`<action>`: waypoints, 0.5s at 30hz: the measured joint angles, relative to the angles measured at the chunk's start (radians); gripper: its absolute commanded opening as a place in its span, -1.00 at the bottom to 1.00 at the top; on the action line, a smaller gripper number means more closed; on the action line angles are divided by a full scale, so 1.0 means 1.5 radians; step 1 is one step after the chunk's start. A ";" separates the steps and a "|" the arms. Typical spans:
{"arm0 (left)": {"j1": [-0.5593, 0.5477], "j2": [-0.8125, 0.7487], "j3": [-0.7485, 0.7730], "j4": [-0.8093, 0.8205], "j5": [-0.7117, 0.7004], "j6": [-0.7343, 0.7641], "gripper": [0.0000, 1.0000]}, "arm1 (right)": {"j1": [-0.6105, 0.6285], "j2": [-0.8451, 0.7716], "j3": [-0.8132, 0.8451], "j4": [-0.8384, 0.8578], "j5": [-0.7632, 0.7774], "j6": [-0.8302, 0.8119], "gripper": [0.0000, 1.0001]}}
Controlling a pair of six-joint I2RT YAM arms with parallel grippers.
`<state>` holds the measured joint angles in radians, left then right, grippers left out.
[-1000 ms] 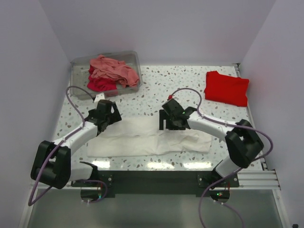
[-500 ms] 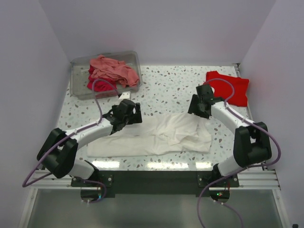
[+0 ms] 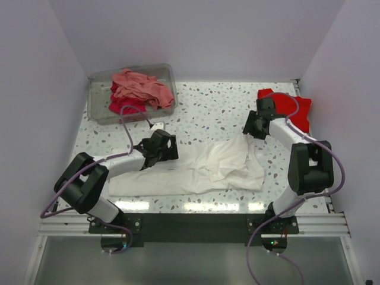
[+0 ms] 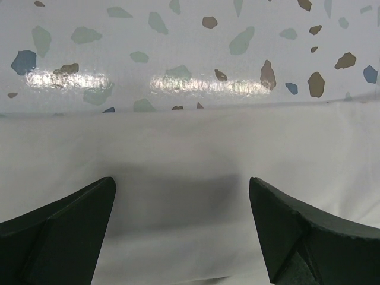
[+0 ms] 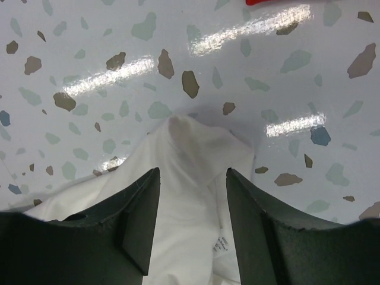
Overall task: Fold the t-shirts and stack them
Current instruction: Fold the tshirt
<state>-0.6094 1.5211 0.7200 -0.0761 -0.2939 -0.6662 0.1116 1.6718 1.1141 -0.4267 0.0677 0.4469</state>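
The white t-shirt lies spread and rumpled across the near middle of the table. My left gripper hovers over its back left edge. In the left wrist view this gripper is open wide, with flat white cloth below it. My right gripper is at the shirt's back right corner, which is drawn out to a point. In the right wrist view its fingers stand apart with white cloth lying between them, not pinched. The folded bright red t-shirt lies at the back right.
A clear plastic bin at the back left holds a salmon-pink shirt and a crimson one. Walls close in on the left, back and right. A metal rail runs along the near edge.
My right gripper has travelled back and to the right towards the red shirt. My left gripper has shifted right along the shirt's back edge.
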 measured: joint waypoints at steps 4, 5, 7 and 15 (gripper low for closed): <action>0.000 0.006 -0.005 0.010 0.002 -0.003 1.00 | -0.005 0.025 0.005 0.008 -0.010 -0.004 0.00; 0.000 0.006 -0.005 0.011 0.002 -0.003 1.00 | -0.006 0.032 0.005 0.010 -0.012 -0.005 -0.01; 0.000 0.006 -0.007 0.014 0.001 -0.003 1.00 | -0.009 0.047 0.005 0.015 -0.018 -0.007 -0.05; 0.000 0.006 -0.010 0.024 0.000 -0.003 1.00 | -0.025 0.091 0.020 0.022 -0.037 -0.013 -0.45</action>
<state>-0.6090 1.5295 0.7044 -0.0399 -0.2943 -0.6701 0.0742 1.8088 1.1439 -0.3935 0.0116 0.4274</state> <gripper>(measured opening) 0.997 0.359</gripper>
